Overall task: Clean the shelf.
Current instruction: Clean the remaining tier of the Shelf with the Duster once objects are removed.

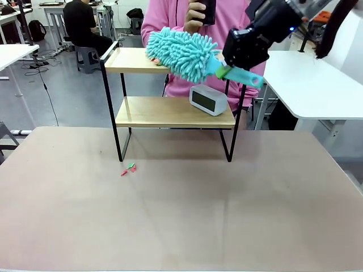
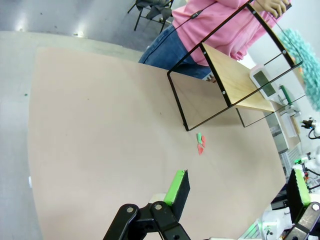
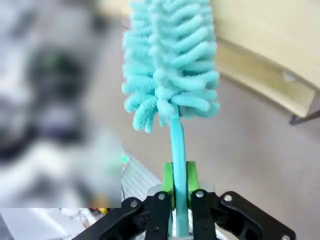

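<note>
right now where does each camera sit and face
front: between the arms, facing across the table at the person and shelf; right gripper at upper right
left wrist: above the table, looking down past the open left gripper at red-green scraps
right wrist: looks along the shut gripper at the duster it clamps
shared: front and left wrist both show shelf and scraps

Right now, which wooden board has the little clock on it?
The lower board: the clock sits at its right end. The upper board has small reddish-orange scraps on it and the teal duster over it.
</note>
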`<state>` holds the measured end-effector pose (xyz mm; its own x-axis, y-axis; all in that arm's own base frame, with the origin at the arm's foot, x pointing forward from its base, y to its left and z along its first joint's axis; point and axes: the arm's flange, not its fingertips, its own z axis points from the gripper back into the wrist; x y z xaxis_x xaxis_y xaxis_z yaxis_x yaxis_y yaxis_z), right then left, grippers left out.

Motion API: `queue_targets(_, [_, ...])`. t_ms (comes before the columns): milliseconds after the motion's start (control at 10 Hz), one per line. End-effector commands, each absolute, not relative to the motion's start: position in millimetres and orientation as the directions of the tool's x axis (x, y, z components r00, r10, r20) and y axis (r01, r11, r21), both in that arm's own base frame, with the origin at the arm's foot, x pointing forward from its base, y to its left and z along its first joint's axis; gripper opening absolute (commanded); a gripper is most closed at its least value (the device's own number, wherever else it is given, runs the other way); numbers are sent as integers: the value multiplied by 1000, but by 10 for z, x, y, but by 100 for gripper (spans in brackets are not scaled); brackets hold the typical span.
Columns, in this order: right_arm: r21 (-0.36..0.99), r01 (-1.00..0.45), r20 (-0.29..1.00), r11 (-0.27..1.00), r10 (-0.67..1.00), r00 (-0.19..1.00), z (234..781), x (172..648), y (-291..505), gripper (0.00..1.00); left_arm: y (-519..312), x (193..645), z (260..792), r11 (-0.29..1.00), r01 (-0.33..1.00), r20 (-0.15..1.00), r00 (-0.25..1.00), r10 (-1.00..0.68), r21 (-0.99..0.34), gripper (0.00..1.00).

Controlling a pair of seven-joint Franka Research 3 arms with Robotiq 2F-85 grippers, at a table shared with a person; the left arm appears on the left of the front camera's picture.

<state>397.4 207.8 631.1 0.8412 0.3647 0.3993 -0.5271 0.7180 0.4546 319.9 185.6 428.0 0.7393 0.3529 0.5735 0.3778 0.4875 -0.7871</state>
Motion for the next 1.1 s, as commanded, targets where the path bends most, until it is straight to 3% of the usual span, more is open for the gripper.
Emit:
queue_targets(0, [523,-628,252,576,600,759,6315,3946,1834,12,1840,3205,4285,484,399,593,721,359,-779,100])
queue_targets(300, [687,-639,222,346,738,638,6340,3830,1540,12,1840,3205,4285,484,399,593,721,359,-779,100])
queue_targets(800, [735,-585,236,343,680,694,6226,3898,1328,12,1840,3205,4285,484,399,593,721,359,-779,100])
queue_targets(1000, [799,-569,381,195,569,729,6342,3757,738,12,1840,3205,4285,484,399,593,721,359,-779,100])
